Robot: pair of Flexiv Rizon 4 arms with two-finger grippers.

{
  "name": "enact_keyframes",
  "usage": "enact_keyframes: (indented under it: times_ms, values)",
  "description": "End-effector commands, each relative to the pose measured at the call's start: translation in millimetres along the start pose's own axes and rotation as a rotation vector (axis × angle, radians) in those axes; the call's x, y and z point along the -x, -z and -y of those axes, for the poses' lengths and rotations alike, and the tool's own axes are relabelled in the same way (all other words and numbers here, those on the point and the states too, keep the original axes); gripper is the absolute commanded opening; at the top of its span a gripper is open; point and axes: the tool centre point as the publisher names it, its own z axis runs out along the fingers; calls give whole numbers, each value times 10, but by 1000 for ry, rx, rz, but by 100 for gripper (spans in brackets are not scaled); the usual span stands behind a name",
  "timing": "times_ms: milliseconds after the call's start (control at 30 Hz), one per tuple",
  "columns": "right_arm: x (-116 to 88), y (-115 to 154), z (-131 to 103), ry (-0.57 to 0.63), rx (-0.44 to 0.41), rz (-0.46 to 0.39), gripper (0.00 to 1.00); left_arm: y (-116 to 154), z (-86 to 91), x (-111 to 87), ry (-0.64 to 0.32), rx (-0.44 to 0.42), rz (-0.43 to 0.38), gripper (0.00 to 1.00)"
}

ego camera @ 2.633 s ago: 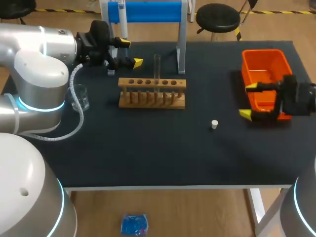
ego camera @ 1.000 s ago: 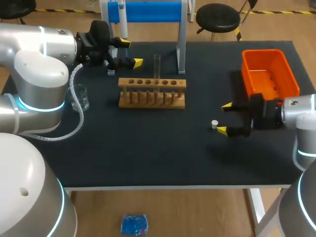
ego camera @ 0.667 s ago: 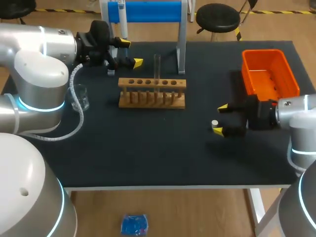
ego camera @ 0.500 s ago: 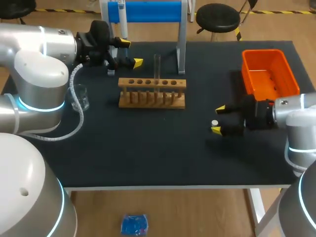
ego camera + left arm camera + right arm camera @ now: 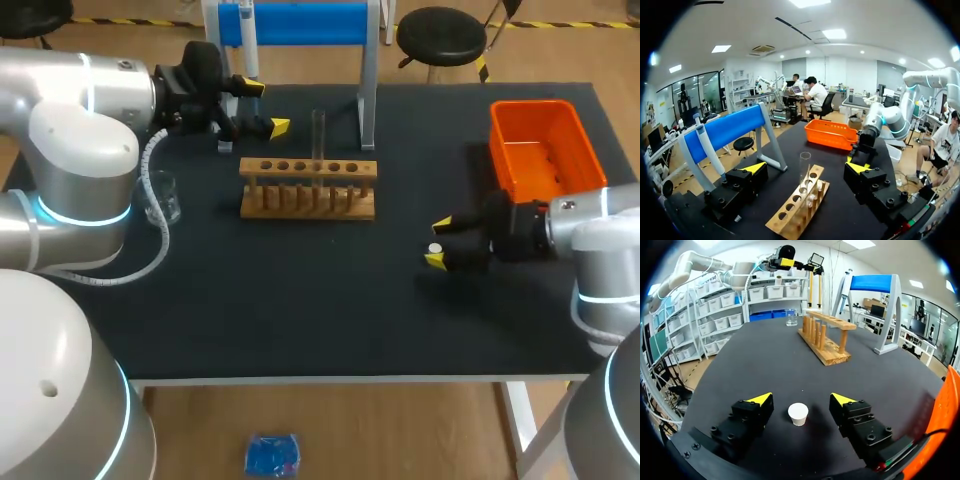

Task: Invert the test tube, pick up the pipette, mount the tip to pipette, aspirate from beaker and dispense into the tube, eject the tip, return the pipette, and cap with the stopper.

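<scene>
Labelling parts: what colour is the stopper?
White stopper, best seen in the right wrist view.

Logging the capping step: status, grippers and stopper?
Right gripper open, straddling small white cylindrical stopper, not touching. Left gripper open, facing light wooden tube rack. Nothing blocking the stopper.

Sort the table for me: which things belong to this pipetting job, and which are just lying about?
Job: test tube in the wooden rack; pipette on the blue stand; beaker; stopper inside the open right gripper.
Lying about: only the orange bin, perhaps meant for the ejected tip.
</scene>
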Motion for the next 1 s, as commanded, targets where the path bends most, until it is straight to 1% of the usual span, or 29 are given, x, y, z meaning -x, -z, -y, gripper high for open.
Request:
enact_keyframes:
  times_ms: [33, 100, 233, 267, 300, 333, 400, 500, 533, 600, 767, 1000]
  values:
    - [-1, -43, -5, 3, -2, 0, 69, 2, 1, 4, 1, 1, -1, 100]
    - [-1, -59, -8, 6, -2, -1, 67, 2, 1, 4, 1, 1, -1, 100]
    - [1, -75, 0, 8, -5, -4, 60, 2, 1, 4, 1, 1, -1, 100]
    - [-2, -75, 4, 8, -7, -5, 60, 2, 1, 4, 1, 1, -1, 100]
    - [-2, -74, 10, 8, -9, -4, 64, 2, 1, 4, 1, 1, -1, 100]
    - [3, -69, 18, 7, -11, -3, 65, 2, 1, 4, 1, 1, -1, 100]
    - [12, -59, 29, 5, -13, -1, 62, 2, 1, 4, 1, 1, -1, 100]
    - [19, -50, 37, 2, -14, 3, 60, 2, 1, 4, 1, 1, -1, 100]
    - [19, -50, 37, 1, -14, 4, 59, 2, 1, 4, 1, 1, -1, 100]
    - [19, -49, 38, 1, -14, 6, 53, 2, 1, 4, 1, 1, -1, 100]
    - [18, -43, 38, -1, -12, 6, 46, 2, 1, 4, 1, 1, -1, 100]
    - [8, -43, 48, 1, -13, 4, 46, 2, 1, 4, 1, 1, -1, 100]
